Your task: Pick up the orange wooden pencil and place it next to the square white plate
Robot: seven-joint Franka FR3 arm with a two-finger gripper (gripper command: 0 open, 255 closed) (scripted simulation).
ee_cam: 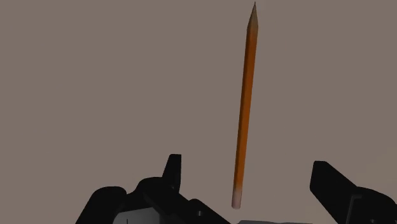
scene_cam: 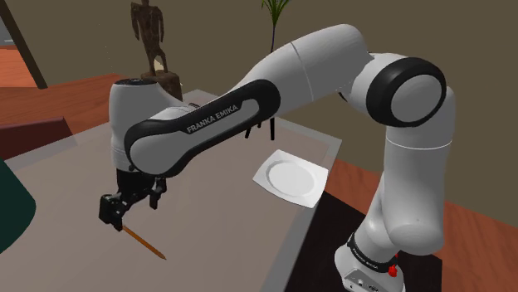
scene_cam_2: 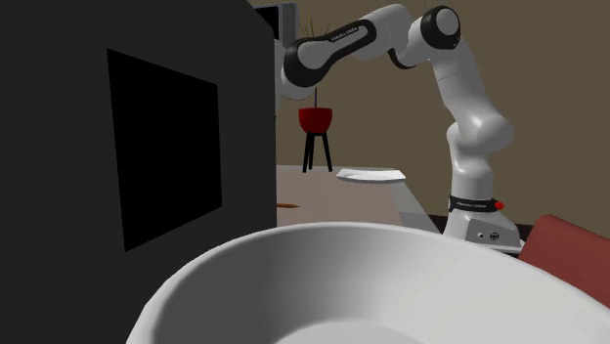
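Bearing FRANKA EMIKA lettering (scene_cam: 212,119), white arm (scene_cam: 332,66) above orange pencil (scene_cam: 145,242)

A grey tabletop (scene_cam: 66,187) spreads across the shoulder view, with reddish-brown floor (scene_cam: 50,95) beyond it. At its far edge stands a dark carved figure (scene_cam: 152,41) on a block base. Past the far corner rises a thin-stemmed plant (scene_cam: 274,12). The second exterior view shows it in a red pot (scene_cam_2: 317,119) on a black three-legged stand (scene_cam_2: 316,137). A dark green rounded shape (scene_cam: 12,207) cuts in at the shoulder view's left edge. Close to the second exterior camera stands a large dark box (scene_cam_2: 59,147) with a black panel (scene_cam_2: 161,147), and a white bowl (scene_cam_2: 293,244) curves across the bottom. A dull red shape (scene_cam_2: 572,249) sits at that view's right edge, before a brown wall (scene_cam_2: 547,59).
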